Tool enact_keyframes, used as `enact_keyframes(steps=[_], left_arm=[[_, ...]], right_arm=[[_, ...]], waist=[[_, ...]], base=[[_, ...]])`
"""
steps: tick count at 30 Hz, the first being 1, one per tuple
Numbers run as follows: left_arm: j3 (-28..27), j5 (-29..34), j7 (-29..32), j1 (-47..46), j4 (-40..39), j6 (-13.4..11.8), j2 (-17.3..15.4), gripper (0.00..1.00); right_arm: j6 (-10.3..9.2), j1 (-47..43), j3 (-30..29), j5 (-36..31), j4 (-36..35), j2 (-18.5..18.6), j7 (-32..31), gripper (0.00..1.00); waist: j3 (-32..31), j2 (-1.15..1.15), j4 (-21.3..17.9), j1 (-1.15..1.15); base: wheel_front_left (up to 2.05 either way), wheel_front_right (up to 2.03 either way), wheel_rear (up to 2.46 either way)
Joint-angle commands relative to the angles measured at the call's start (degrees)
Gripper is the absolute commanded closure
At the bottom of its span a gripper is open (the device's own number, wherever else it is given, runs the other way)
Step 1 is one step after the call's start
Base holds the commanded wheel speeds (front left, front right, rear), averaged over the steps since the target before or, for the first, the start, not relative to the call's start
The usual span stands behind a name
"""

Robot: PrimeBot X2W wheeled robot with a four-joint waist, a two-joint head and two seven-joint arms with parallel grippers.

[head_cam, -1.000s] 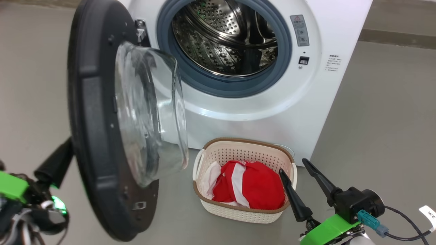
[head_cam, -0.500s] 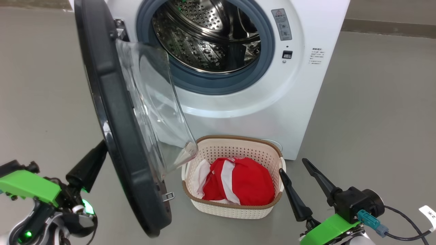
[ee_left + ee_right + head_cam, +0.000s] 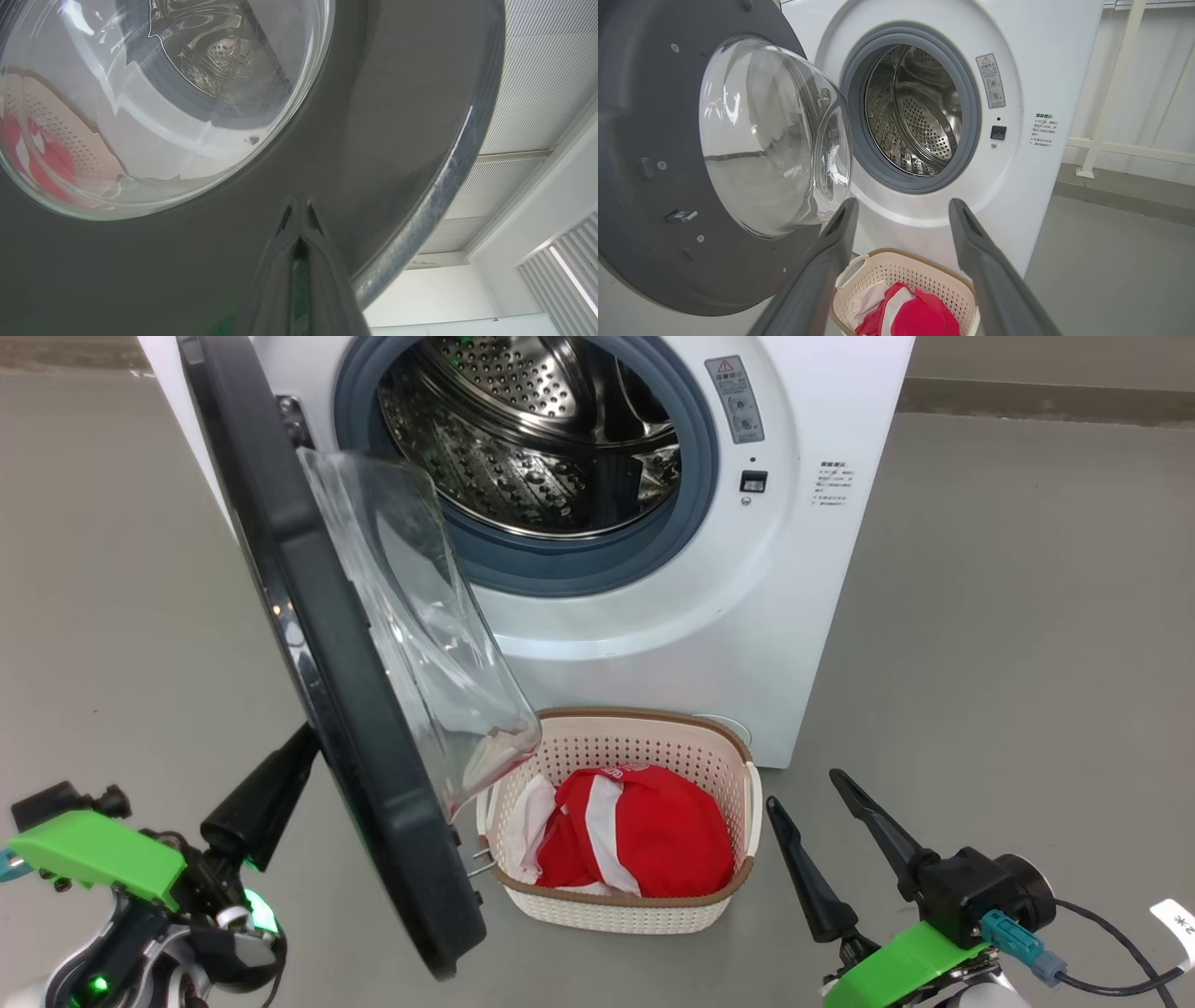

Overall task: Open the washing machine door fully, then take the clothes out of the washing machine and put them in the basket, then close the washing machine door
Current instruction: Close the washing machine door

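The washing machine (image 3: 747,597) stands open, and its steel drum (image 3: 523,439) looks bare of clothes. The washing machine door (image 3: 327,644) hangs half swung, edge-on to me, with its glass bowl (image 3: 420,616) facing the opening. My left gripper (image 3: 303,742) is shut, and its tips (image 3: 296,207) press on the door's glossy outer face (image 3: 397,93). The red and white clothes (image 3: 644,831) lie in the cream basket (image 3: 616,910) on the floor in front of the machine. My right gripper (image 3: 805,793) is open and holds nothing, just right of the basket (image 3: 901,275). In the right wrist view it (image 3: 903,205) points at the machine.
Grey floor (image 3: 1027,663) spreads on both sides of the machine. A dark skirting strip (image 3: 1046,401) runs along the back wall. A white rail frame (image 3: 1111,93) stands right of the machine. A cable with a teal plug (image 3: 1013,938) hangs off my right wrist.
The door has swung from wide open toward the opening, and my left gripper has followed it rightward behind its outer face. The head camera has shifted. The right gripper has moved slightly rightward.
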State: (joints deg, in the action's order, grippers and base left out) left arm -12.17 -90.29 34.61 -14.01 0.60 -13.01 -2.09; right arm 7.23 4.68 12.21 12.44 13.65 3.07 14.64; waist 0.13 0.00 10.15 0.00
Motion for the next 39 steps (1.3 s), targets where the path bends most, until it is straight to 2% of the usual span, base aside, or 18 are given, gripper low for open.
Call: enact_keyframes(steps=[1,6,7,8,11,13,14,17,20,23,26,30,34,39], left_arm=[[-1.0,-0.58,0.11,-0.57,-2.08,0.79,-0.79,1.0],[-0.57,1.67,-1.12,0.27,-2.72,2.51,-1.56,1.0],[-0.46,2.59,-1.67,0.51,-2.93,3.24,-1.86,0.68],[-0.18,4.76,-2.99,1.1,-3.17,4.66,-2.51,0.0],[0.15,9.31,-6.22,1.77,-3.65,7.49,-3.81,0.0],[1.1,14.47,-9.1,2.62,-3.91,9.99,-5.47,0.0],[1.1,14.47,-9.1,2.62,-3.91,9.99,-5.47,0.0],[2.13,22.03,-14.72,3.75,-3.56,12.71,-6.83,0.0],[4.32,32.14,-21.17,5.06,-3.38,15.67,-9.3,0.0],[5.76,39.72,-27.92,6.16,-3.11,16.73,-9.7,0.0],[7.81,49.11,-34.45,7.57,-2.86,16.86,-11.32,0.0],[10.4,60.71,-42.03,8.97,-1.62,14.57,-13.14,0.0],[11.88,67.0,-46.08,9.96,0.03,11.83,-13.39,0.0],[12.93,69.75,-47.95,11.72,1.26,10.14,-12.31,0.0]], right_arm=[[0.25,1.95,1.12,-0.27,-1.5,-0.18,0.36,0.0],[0.25,1.89,1.18,-0.13,-1.49,-0.19,0.36,0.0],[0.25,1.89,1.16,-0.1,-1.47,-0.19,0.36,0.0],[0.25,1.86,1.12,-0.02,-1.46,-0.19,0.36,0.0],[0.25,1.84,1.1,0.12,-1.47,-0.19,0.36,0.0],[0.25,1.84,1.06,0.2,-1.5,-0.19,0.36,0.0],[0.25,1.84,1.06,0.2,-1.5,-0.19,0.36,0.0],[0.25,1.74,1.05,0.35,-1.55,-0.19,0.36,0.0],[0.25,1.54,1.02,0.49,-1.58,-0.19,0.36,0.0],[0.25,1.25,1.12,0.7,-1.56,-0.19,0.36,0.0],[0.25,1.02,1.34,0.84,-1.61,-0.19,0.36,0.0],[0.25,0.79,1.44,0.96,-1.68,-0.19,0.36,0.0],[0.25,0.64,1.47,1.04,-1.69,-0.19,0.36,0.0],[0.25,0.48,1.63,1.24,-1.73,-0.19,0.36,0.0]], waist=[[0.05,0.0,-0.1,0.0],[0.06,0.0,-0.14,0.0],[0.07,0.0,-0.12,0.0],[0.09,0.0,-0.04,0.0],[0.09,0.0,0.11,0.0],[0.09,0.0,0.23,0.0],[0.09,0.0,0.23,0.0],[-0.04,0.0,0.4,0.0],[-0.27,0.0,0.61,0.0],[-0.62,0.0,0.77,0.0],[-0.85,0.0,0.87,0.0],[-1.07,0.0,1.01,0.0],[-1.29,0.0,1.02,0.0],[-1.45,0.0,0.82,0.0]], base=[[0.0,0.0,0.0],[0.0,0.0,0.0],[0.0,0.0,0.0],[0.0,0.0,0.0],[0.0,0.0,0.0],[0.0,0.0,0.0],[0.0,0.0,0.0],[0.0,0.0,0.0],[0.0,0.0,0.0],[0.0,0.0,0.0],[0.0,0.0,0.0],[0.0,0.0,0.0],[0.0,0.0,0.0],[0.0,0.0,0.0]])
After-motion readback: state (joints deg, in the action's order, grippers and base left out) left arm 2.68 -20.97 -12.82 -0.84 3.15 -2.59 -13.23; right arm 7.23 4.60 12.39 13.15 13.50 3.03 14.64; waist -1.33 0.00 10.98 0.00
